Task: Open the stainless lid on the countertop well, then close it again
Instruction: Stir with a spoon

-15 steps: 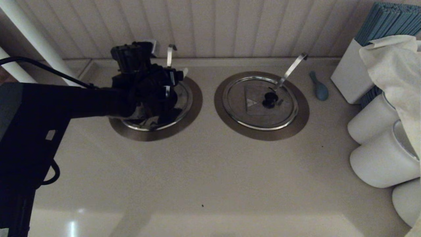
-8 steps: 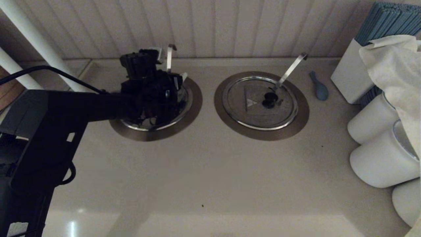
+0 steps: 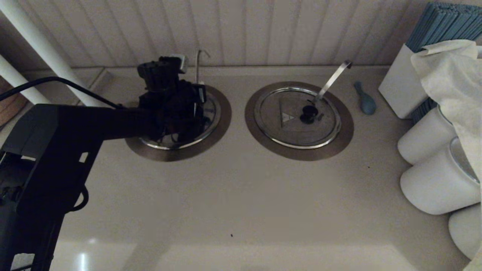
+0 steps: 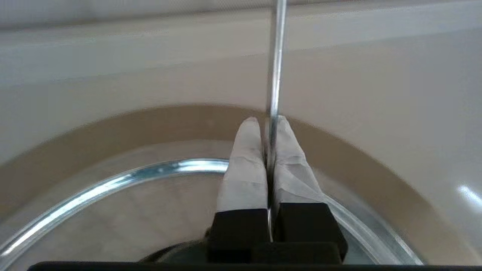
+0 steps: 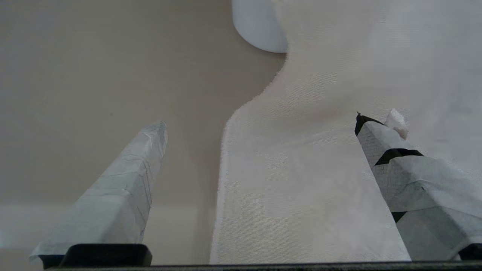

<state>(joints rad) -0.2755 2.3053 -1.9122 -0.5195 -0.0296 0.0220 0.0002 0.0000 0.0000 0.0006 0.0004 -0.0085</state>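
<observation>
The beige countertop (image 3: 233,195) fills the head view, running back to a ribbed wall panel (image 3: 263,30). Sunk into it, side by side, sit two round wells. The countertop well (image 3: 220,124) on the robot's left shows its broad bronze-brown ring (image 4: 113,128) and bright chrome rim (image 4: 113,180), and the left arm (image 3: 75,128) reaches right over it, hiding most of the stainless lid (image 3: 209,111), which seems to lie inside that rim. The twin well (image 3: 299,121) to the right is shut under its own lid (image 3: 290,116), black knob (image 3: 308,113) in the middle, a flat strip handle (image 3: 333,79) slanting up from it.

Over at the right edge stand white cylindrical containers (image 3: 433,180), a white box (image 3: 399,86) of blue sticks, and a pale cloth (image 3: 452,75) draped across them; the cloth (image 5: 320,169) also fills the right wrist view, where the right gripper (image 5: 260,135) hangs with its fingers spread wide apart, idle, out of the head view.

Now the small stuff: the left gripper (image 4: 268,124) has its taped fingers (image 4: 244,165) pressed together, pinching the thin rod handle (image 4: 276,56), which rises upright between the tips, its hooked tip (image 3: 201,52) showing by the back wall. A small blue spoon-like piece (image 3: 365,99) lies just beside the twin well.
</observation>
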